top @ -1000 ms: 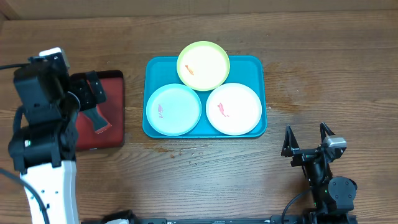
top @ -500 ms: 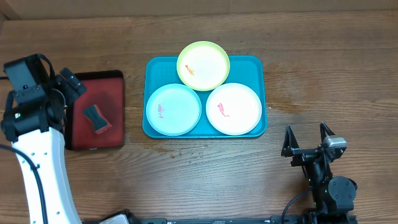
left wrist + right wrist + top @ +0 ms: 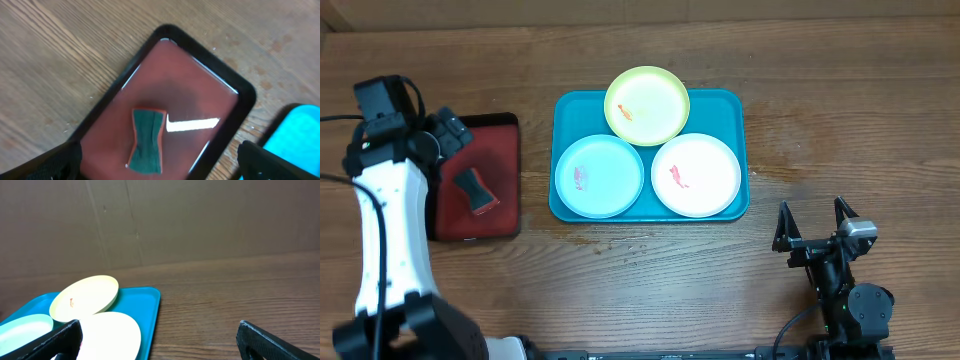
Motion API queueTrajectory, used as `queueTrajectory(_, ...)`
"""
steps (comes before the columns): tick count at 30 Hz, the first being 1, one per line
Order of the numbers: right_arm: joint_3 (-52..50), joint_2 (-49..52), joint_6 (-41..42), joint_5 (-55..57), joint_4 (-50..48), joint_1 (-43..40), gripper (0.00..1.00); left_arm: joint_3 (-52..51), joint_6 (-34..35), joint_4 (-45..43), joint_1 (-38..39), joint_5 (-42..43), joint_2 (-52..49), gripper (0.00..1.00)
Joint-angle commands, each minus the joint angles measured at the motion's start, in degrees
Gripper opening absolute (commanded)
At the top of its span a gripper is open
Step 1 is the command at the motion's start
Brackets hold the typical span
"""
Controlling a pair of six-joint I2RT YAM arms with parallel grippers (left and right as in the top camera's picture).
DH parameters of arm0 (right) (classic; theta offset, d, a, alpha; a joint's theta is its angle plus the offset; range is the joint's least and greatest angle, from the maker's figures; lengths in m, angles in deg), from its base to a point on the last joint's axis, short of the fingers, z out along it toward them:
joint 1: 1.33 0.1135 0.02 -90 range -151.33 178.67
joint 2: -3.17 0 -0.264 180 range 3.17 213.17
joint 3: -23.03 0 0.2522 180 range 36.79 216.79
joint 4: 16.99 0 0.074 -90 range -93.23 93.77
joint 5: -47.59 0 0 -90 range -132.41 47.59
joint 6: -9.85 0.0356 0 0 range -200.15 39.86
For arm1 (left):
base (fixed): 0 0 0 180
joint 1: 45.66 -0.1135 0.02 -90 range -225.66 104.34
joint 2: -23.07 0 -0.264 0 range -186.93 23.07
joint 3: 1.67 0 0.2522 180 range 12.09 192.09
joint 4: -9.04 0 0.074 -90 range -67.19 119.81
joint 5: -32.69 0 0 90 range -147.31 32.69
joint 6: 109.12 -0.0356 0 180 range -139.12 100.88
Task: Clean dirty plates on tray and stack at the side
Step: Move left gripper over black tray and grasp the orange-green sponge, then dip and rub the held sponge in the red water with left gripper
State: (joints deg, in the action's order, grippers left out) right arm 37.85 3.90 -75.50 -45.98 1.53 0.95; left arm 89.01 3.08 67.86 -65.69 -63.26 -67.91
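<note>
Left end effector (image 3: 452, 132) wide; tray (image 3: 728, 105) long axis left-right

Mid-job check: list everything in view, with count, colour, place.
teal tray: one, teal-blue, table centre.
yellow-green plate: one, teal tray's far edge, orange smear.
light blue plate: one, tray's near left, reddish smear.
white plate: one, tray's near right, red smear.
dark red tray: one, black-rimmed, left of teal tray.
sponge: one, green, orange-edged, on dark red tray.
table: one, brown wood.
left hand: one, black, open, over dark red tray's left side.
right hand: one, black, open, empty, table's near right.
</note>
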Motion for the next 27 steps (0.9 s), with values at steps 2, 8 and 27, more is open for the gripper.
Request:
queueTrajectory(2,-0.59,-0.57,-0.13,0.52,-0.17,0.28,1.00,0.85,0.55,-0.52,-0.63,1.11,-4.63,1.00)
queueTrajectory(8,-0.59,-0.57,-0.13,0.52,-0.17,0.28,1.00,0.85,0.55,-0.55,-0.63,-0.22,-10.99,1.00)
queueTrajectory(27,-0.59,-0.57,-0.13,0.52,-0.17,0.28,1.00,0.85,-0.37,-2.75,-0.63,1.01,-23.63,0.90)
